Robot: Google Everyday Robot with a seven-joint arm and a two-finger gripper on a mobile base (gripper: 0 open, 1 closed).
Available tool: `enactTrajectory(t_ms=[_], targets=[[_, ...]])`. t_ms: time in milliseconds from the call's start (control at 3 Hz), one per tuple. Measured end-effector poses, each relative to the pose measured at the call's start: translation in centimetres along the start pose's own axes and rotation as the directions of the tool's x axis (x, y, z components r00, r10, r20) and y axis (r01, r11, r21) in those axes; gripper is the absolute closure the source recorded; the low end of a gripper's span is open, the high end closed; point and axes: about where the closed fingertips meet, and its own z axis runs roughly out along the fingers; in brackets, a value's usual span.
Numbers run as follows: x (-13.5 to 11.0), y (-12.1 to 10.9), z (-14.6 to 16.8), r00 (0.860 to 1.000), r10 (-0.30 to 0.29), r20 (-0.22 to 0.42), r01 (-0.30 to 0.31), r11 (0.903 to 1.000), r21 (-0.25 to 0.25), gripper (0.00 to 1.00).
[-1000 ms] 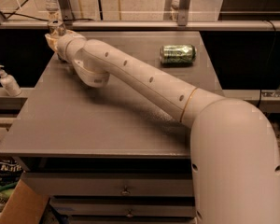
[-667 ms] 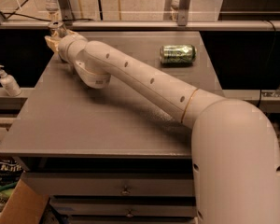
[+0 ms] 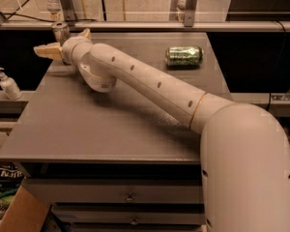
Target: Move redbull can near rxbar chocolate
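Observation:
The redbull can (image 3: 60, 32) stands upright near the far left corner of the grey table (image 3: 111, 129); only its silver top and upper body show. My gripper (image 3: 62, 40) is at that corner, at the end of the long white arm (image 3: 150, 83). It is open, with one tan finger (image 3: 46, 50) to the left of the can and the other finger (image 3: 84, 34) to its right. The can stands between them, not squeezed. The rxbar chocolate is not in view; the arm and wrist hide part of the tabletop.
A green can (image 3: 184, 55) lies on its side at the far right of the table. A white pump bottle (image 3: 8, 85) stands on a lower ledge to the left. A metal rail (image 3: 135, 25) runs behind the table. Drawers (image 3: 130, 195) are below the front edge.
The fingers have spread apart on either side of the can; the left finger now reaches further left. The arm has hardly moved, and the can stays in place.

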Motion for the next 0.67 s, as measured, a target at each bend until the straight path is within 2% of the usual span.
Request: enactTrajectory(t_ms=[333,667], targets=[[0.2,-0.1,-1.4,1.0,-0.005,-0.001,0.005,0.9999,-0.009,0.0],[0.0,0.7,-4.2,1.0,-0.007,0.009,0.007,0.9992,-0.039,0.0]])
